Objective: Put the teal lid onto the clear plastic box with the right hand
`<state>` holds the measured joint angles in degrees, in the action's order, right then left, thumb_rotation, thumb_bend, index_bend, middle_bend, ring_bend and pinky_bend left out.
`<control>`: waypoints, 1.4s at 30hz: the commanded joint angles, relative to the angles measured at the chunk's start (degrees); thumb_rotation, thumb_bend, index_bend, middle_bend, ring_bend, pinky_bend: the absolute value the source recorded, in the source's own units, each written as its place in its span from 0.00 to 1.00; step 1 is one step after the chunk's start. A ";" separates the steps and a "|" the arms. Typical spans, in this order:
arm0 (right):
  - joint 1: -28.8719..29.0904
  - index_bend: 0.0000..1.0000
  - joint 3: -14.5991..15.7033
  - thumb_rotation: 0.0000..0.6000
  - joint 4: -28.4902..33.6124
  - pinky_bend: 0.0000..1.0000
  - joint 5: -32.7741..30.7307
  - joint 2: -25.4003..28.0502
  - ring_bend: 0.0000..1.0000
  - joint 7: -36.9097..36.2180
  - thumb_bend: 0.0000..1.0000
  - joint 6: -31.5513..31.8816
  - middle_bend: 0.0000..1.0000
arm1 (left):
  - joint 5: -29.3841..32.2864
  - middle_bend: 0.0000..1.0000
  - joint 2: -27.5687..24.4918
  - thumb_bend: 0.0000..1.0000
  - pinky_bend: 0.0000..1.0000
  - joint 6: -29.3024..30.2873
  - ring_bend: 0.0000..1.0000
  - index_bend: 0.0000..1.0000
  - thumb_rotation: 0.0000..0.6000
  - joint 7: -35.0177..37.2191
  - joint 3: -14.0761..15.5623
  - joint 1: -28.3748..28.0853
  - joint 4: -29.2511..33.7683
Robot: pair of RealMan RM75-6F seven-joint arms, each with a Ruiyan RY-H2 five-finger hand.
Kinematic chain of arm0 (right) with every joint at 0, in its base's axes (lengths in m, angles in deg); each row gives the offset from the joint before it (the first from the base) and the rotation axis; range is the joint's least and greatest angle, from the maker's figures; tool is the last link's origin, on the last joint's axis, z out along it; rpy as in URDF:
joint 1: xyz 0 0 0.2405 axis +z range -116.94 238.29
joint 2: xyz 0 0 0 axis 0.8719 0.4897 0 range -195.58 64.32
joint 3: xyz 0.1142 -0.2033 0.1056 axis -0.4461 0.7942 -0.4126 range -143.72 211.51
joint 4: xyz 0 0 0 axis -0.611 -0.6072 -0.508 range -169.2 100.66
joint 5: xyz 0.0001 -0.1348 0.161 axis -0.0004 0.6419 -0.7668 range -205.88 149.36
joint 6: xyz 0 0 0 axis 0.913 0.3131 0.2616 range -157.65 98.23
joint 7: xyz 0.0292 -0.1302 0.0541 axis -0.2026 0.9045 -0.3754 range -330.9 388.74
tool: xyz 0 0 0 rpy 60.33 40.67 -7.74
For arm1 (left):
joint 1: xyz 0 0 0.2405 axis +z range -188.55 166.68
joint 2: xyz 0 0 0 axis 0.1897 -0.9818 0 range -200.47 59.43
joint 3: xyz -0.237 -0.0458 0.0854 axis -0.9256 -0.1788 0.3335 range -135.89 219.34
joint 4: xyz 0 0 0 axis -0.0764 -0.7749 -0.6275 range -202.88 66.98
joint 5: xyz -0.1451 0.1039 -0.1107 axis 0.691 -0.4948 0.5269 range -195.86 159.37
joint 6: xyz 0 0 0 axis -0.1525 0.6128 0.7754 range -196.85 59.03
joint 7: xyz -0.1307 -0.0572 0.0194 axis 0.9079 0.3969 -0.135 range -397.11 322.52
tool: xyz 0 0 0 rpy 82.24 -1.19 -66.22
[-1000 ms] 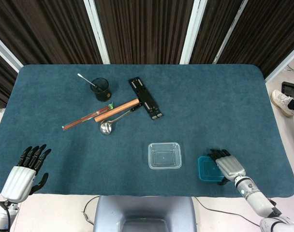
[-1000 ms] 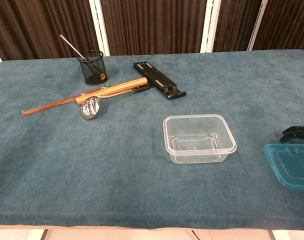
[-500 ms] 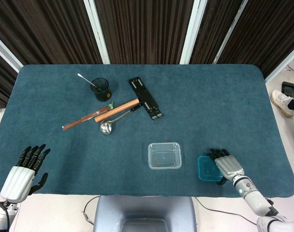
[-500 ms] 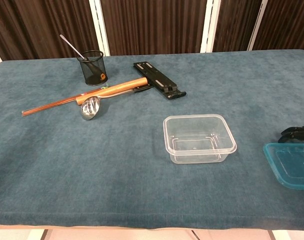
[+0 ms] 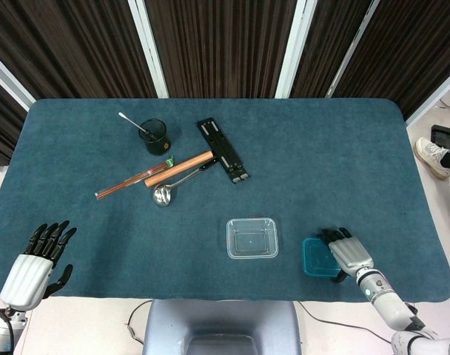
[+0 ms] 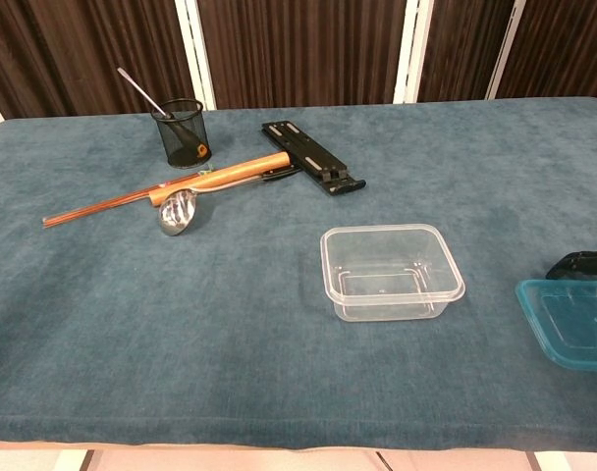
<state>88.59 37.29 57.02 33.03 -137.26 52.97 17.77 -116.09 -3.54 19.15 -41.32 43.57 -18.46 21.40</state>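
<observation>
- The right hand (image 5: 348,254) has its dark fingers (image 5: 333,236) draped over the right side of the teal lid (image 5: 316,258). It looks like they're curled onto its edge, but I honestly can't tell whether it's a real hold or just resting there.
- What changed over the last second: barely anything. The right hand and lid have stayed in about the same place, and in the chest view the lid (image 6: 571,322) still sits at the right edge, with only the fingertips (image 6: 579,262) poking into frame now.
- My read is that the lid isn't lifted yet. It looks flat on the table, so this is probably the hand settling its hold before the pickup.
- The lid itself is a translucent teal rectangle with rounded corners and a raised rim. It's just to the right of the clear plastic box (image 5: 252,237), close but not touching.
- The box is empty, open side up and sits square, so it's an easy target.
- The left hand (image 5: 32,266) hangs off the near left corner with fingers spread, holding nothing.
</observation>
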 commanded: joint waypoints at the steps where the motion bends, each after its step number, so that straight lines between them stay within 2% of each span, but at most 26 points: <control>1: -0.23 0.56 -0.01 1.00 -0.12 0.19 0.69 -0.21 0.35 -0.21 0.15 0.98 0.38 | -0.01 0.00 -0.02 0.44 0.06 0.02 0.00 0.00 1.00 0.07 0.01 0.01 -0.01; 3: -0.38 0.62 0.04 1.00 -0.08 0.21 1.12 -0.18 0.42 -0.49 0.15 1.43 0.43 | -0.02 0.00 -0.01 0.44 0.06 0.03 0.00 0.00 1.00 0.07 0.00 0.00 -0.04; 11: -0.79 0.71 0.05 1.00 -0.01 0.26 2.58 -0.02 0.51 -0.93 0.15 3.14 0.51 | -0.05 0.00 0.07 0.44 0.06 0.03 0.00 0.00 1.00 -0.01 -0.01 -0.03 -0.02; 19: -1.74 0.80 -0.36 1.00 -0.83 0.38 5.30 -0.69 0.58 -2.77 0.16 5.84 0.57 | -0.05 0.00 0.04 0.44 0.06 0.19 0.00 0.00 1.00 0.11 0.00 0.06 -0.11; 24: -2.55 0.83 -1.00 1.00 -0.29 0.40 8.86 0.68 0.61 -6.65 0.18 8.16 0.60 | -0.07 0.00 0.07 0.44 0.06 0.25 0.00 0.00 1.00 0.12 -0.02 0.07 -0.13; 35: -0.90 0.84 -5.01 1.00 8.06 0.40 15.30 8.05 0.61 -16.56 0.18 9.86 0.60 | 0.16 0.00 0.25 0.44 0.06 -0.11 0.00 0.00 1.00 -0.14 -0.11 -0.08 -0.05; 42: 3.52 0.84 -8.60 1.00 14.23 0.39 10.80 8.81 0.61 -13.24 0.18 5.86 0.60 | 0.25 0.00 0.25 0.44 0.06 -0.23 0.00 0.00 1.00 -0.28 -0.14 -0.12 0.02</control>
<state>90.63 29.92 69.67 45.71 -128.48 38.35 25.03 -115.84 -3.28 18.93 -41.58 43.44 -18.59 21.43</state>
